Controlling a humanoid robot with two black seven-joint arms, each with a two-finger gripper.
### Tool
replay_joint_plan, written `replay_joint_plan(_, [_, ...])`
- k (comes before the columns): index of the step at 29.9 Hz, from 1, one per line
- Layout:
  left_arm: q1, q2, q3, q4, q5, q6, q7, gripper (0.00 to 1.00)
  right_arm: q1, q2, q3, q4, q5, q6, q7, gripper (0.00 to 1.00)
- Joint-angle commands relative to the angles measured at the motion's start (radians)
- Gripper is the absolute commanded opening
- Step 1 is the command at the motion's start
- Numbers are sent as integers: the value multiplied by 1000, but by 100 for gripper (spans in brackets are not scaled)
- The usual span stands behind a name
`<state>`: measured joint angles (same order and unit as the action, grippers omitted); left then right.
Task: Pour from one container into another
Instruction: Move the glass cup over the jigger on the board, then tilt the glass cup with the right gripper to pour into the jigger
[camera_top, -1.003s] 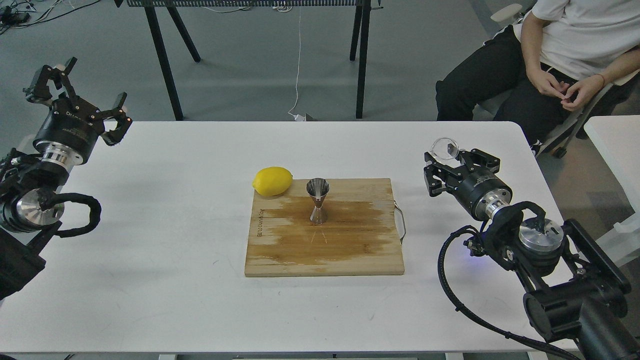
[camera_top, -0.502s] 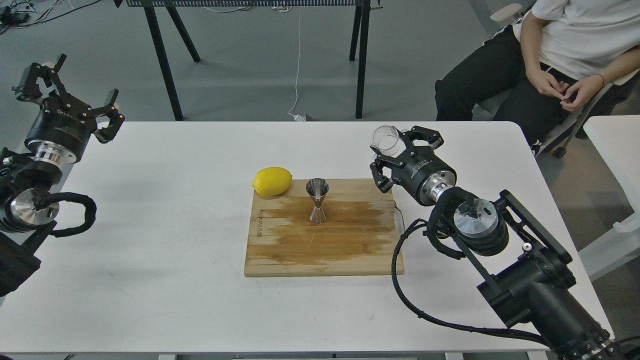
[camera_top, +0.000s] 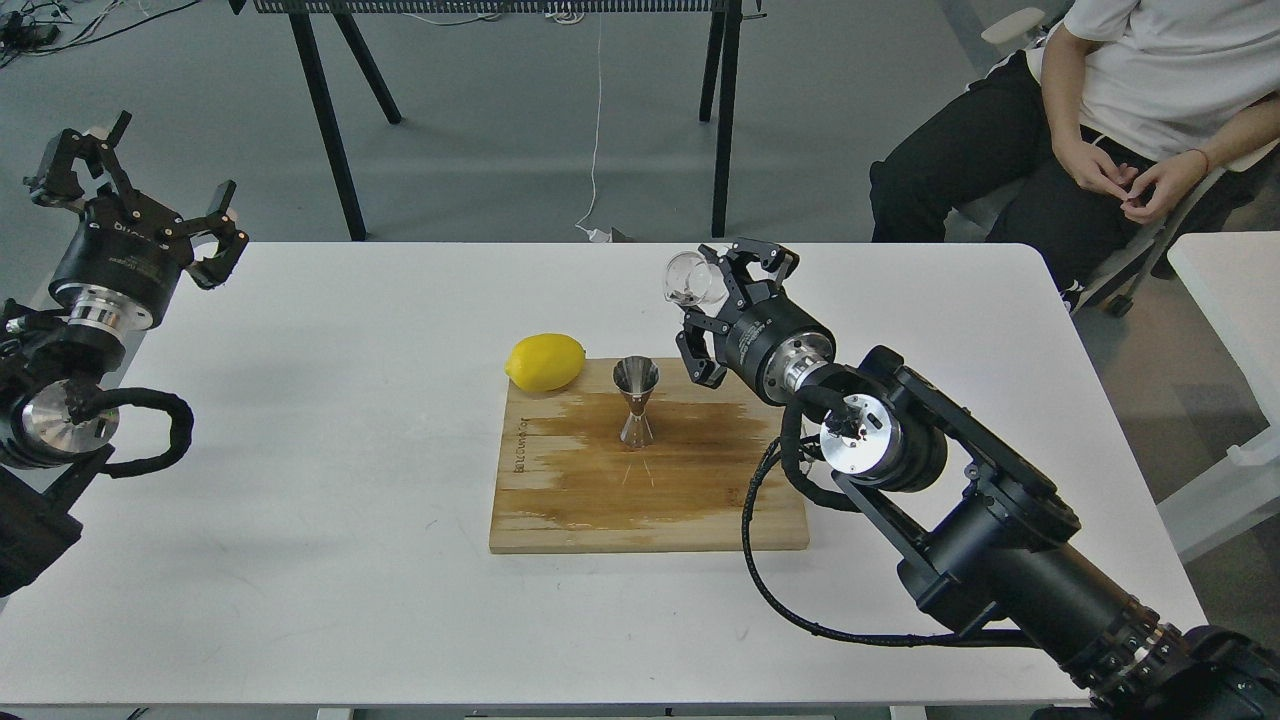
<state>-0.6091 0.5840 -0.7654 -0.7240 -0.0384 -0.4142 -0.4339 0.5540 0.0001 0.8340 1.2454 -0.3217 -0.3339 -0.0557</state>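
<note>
My right pincer (camera_top: 712, 290) holds the one clear glass cup (camera_top: 688, 281) tipped on its side in the air, just up and right of the one steel jigger (camera_top: 635, 400). That jigger stands upright near the far edge of the single cutting board (camera_top: 560, 500) mid-worktop (camera_top: 300, 560), with one lemon (camera_top: 545, 362) at the board's far-left corner. My left pincer (camera_top: 140, 185) hangs wide and empty off the worktop's far-left corner.

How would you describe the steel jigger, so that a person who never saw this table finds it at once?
On the white table lies a wooden cutting board, its middle stained dark. The jigger stands upright near the board's far edge, just right of a lemon. It alone is shiny metal and hourglass-shaped; the clear glass cup is held above the table.
</note>
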Motion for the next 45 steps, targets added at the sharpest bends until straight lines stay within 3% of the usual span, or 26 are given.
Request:
replay_joint_plan(1, [2,-1,0,0,2,0,0,100,4,0,-56,-3,-72,3,23,33])
replay_joint_plan(10, [2,-1,1,15,2,0,0,100,3,0,-117,-4,-170,3,28,33])
replay_joint_plan(23, [14,-1,0,15,0,0,0,100,-2,0,-167,-29,-324,-1,86,33])
replay_joint_plan(45, [14,-6,-2,15,0,-2,-14,100,0,0,-239,-60,-456,-8,125,33])
